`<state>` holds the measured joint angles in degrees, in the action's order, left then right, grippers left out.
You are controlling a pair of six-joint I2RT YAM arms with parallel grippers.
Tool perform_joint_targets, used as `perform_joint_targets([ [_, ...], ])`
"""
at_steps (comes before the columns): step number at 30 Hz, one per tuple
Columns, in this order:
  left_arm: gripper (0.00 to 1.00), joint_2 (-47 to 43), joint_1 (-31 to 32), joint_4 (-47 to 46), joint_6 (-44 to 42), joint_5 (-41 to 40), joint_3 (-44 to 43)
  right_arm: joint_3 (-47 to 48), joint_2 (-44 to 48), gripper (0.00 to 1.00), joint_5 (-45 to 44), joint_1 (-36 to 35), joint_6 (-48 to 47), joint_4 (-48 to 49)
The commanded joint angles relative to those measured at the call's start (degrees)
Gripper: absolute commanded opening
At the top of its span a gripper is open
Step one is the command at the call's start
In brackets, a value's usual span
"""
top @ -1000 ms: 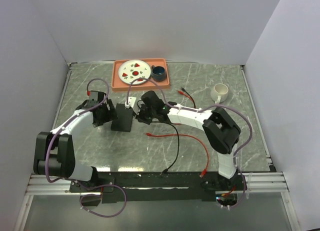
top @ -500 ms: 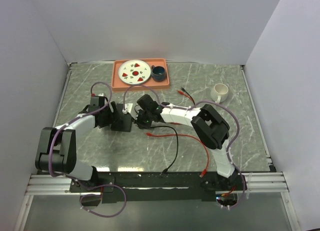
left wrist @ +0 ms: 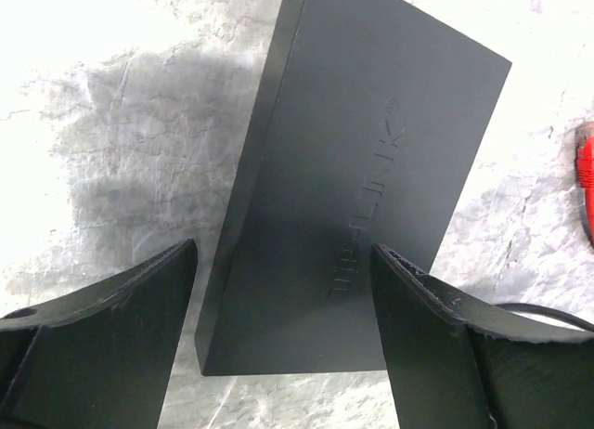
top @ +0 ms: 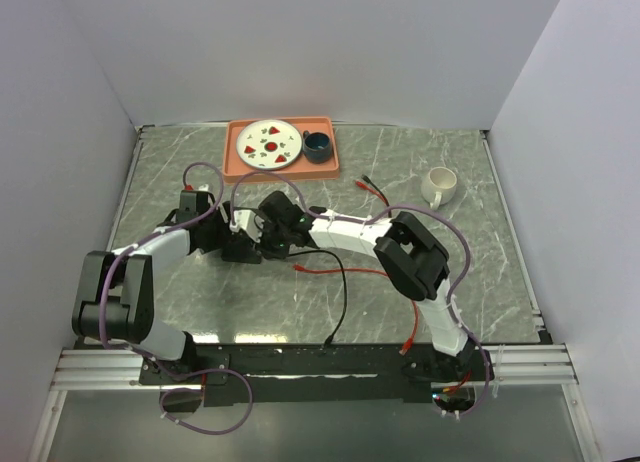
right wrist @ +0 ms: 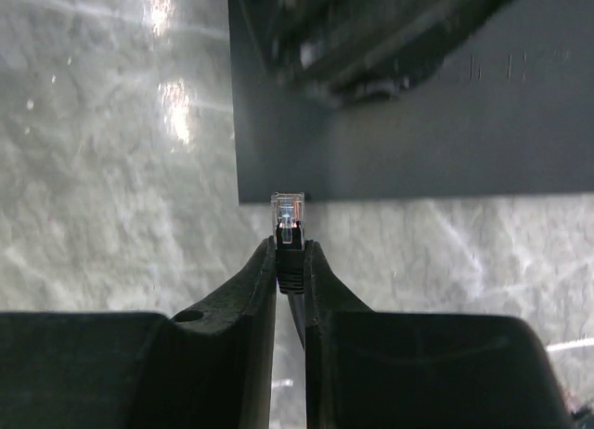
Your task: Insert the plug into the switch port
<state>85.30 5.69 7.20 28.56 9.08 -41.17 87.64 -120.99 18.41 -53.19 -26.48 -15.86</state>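
The switch (left wrist: 362, 169) is a flat matte-black slab lying on the marble table; from above only a small part of it (top: 243, 248) shows between the two grippers. My left gripper (left wrist: 285, 253) is open and straddles the switch's near end, with a gap showing at its left finger (left wrist: 121, 327). From above, the left gripper (top: 220, 237) sits at the switch's left side. My right gripper (right wrist: 290, 248) is shut on the plug (right wrist: 288, 211), a clear connector with a black boot. The plug's tip is at the switch's side face (right wrist: 418, 141), near its front right corner. No port opening shows.
An orange tray (top: 330, 162) with a plate and a dark cup stands at the back. A white mug (top: 438, 185) sits at the right. Red cables (top: 372, 273) lie right of the switch, and the plug's black cable (top: 346, 297) trails to the near edge.
My right gripper has carried the plug leftward up to the switch. The left gripper has shifted right over the switch's end and its jaws have narrowed slightly.
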Motion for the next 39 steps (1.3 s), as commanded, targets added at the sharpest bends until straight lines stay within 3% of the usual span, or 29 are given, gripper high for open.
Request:
perform_joint_targets([
  [1, 0.80, 0.84, -0.24, -2.10, -0.17, 2.87, -1.37, 2.19, -1.44, 0.00, -2.15, -0.60, -0.24, -0.23],
  [12, 0.80, 2.15, -0.33, -1.40, -0.17, 2.17, -1.81, -5.36, 3.12, 0.00, -3.56, -0.16, 0.64, 5.31],
  [39, 0.77, 4.00, -0.25, -1.57, -0.78, 6.38, -3.04, 4.03, -4.34, 0.00, -5.14, 0.02, 0.99, -1.54],
])
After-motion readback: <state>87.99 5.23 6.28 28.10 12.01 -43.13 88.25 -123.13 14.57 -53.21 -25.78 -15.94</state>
